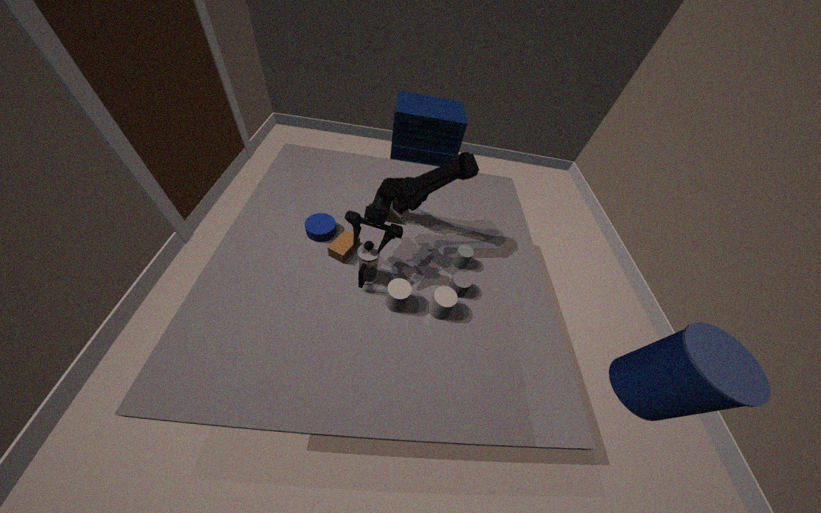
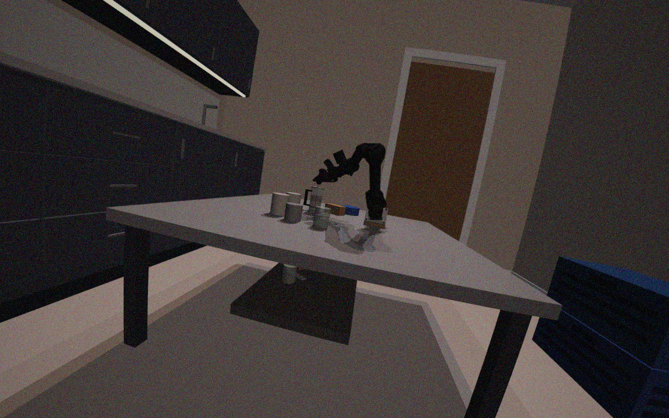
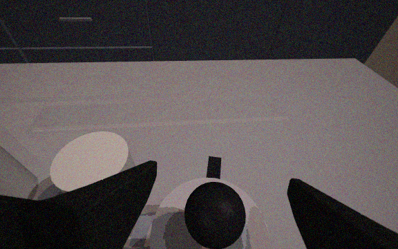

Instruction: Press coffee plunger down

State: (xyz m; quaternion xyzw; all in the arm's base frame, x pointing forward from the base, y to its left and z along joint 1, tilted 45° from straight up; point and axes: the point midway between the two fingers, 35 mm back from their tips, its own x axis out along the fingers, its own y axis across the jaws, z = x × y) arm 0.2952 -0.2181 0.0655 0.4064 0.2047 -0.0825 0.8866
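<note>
From above, the tool [image 1: 372,233] sits spread wide over the coffee press [image 1: 368,268], one finger on each side of the black plunger knob [image 1: 368,244] with daylight on both sides, so it grips nothing. The press stands upright on the bench [image 1: 273,357], just beside an orange block [image 1: 341,245] and a little way from a blue disc [image 1: 319,226]; four pale cups, the nearest being [image 1: 399,289], cluster close on its other side. The step in hand looks like the letting go, and doing it well means pulling straight up and back so neither finger brushes the knob or the cups

From the side of the room, the arm [image 2: 373,176] arches from its base down to the press [image 2: 317,197], which looks upright among the cups. The plunger appears low, near the lid, though at this distance I can't be sure it has bottomed out. I'd judge the safe exit is upward first, since a sideways sweep could clip the press handle or a cup

Looking along the wrist, the two dark fingers are well apart, and the knob [image 3: 215,213] sits between them touching neither, right above the pale lid [image 3: 175,198]. A cup [image 3: 88,160] stands just beyond the finger on the left of this view. Keeping the spread as is and rising without twisting should leave the press unmoved
</note>
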